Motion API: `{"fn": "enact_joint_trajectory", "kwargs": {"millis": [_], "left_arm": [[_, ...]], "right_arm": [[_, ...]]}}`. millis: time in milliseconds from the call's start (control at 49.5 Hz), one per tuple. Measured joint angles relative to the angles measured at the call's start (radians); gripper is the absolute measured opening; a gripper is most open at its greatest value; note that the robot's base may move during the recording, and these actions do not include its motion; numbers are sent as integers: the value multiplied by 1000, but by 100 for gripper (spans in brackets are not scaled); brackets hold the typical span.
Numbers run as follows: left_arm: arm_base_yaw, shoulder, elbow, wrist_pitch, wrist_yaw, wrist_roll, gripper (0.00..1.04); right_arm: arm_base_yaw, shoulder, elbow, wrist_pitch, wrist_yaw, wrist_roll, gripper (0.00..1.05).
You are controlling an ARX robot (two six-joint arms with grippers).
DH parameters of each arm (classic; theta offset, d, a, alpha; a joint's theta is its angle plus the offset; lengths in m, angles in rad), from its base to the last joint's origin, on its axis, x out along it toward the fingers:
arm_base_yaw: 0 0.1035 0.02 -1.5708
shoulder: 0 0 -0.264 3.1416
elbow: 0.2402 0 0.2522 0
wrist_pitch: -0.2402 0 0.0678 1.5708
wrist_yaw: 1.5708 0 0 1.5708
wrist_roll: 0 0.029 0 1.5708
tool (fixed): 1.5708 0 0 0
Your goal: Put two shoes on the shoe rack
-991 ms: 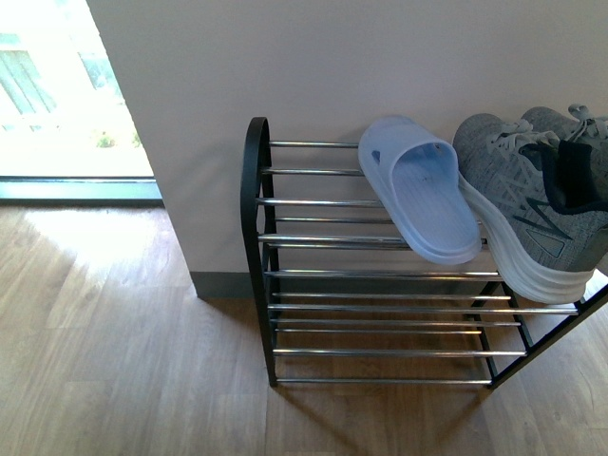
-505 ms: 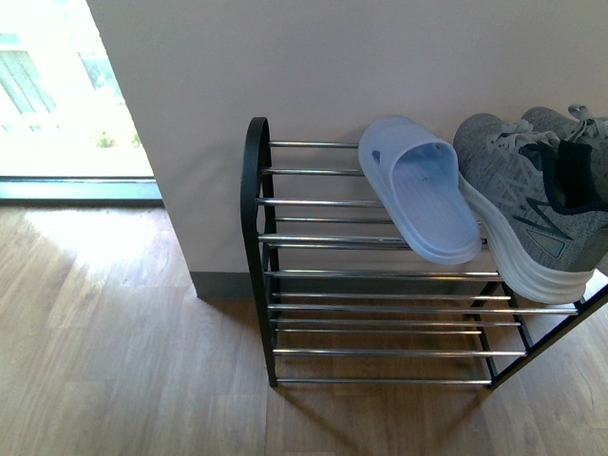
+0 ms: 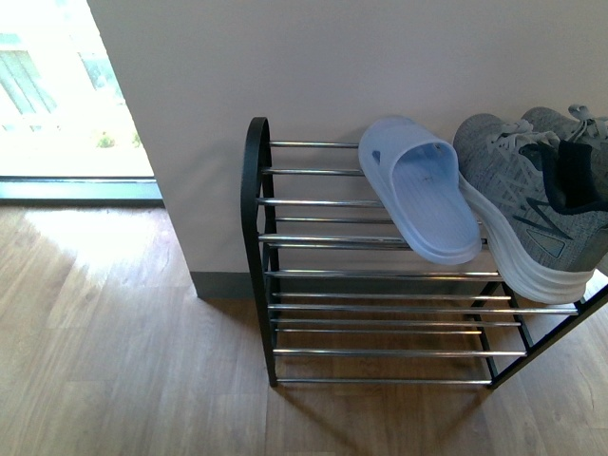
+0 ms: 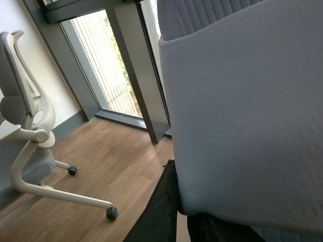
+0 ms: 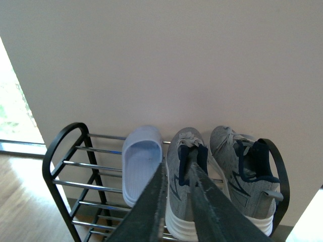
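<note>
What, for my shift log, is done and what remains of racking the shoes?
Done: one blue slipper lies on the shoe rack top tier beside grey sneakers. In hand: the left pincer seems to clamp a pale shoe. Left: setting it on the rack; right pincer is empty.

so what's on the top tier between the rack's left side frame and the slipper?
Nothing: only bare chrome rods of the shoe rack lie between its left frame and the light blue slipper, seen in the front view.
</note>
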Motion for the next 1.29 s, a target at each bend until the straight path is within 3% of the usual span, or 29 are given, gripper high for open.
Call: {"fn": "enact_joint_trajectory", "kwargs": {"millis": [121, 202, 384, 465, 647, 869, 1294], "left_arm": [[35, 24, 74, -237, 175, -153, 2], [46, 48, 132, -378, 292, -355, 2], [79, 198, 235, -357, 481, -644, 2], [55, 335, 268, -314, 516, -714, 2], [-15, 684, 376, -208, 532, -739, 2], [-56, 1013, 508, -136, 583, -630, 2], [-127, 1384, 790, -140, 678, -439, 2]], "right_arm": [[0, 0, 0, 0, 0, 0, 39], [0, 0, 0, 0, 0, 0, 52], [0, 0, 0, 0, 0, 0, 85], [0, 0, 0, 0, 0, 1, 97], [0, 0, 0, 0, 0, 1, 96], [0, 0, 0, 0, 0, 1, 96], [0, 0, 0, 0, 0, 1, 96]]}}
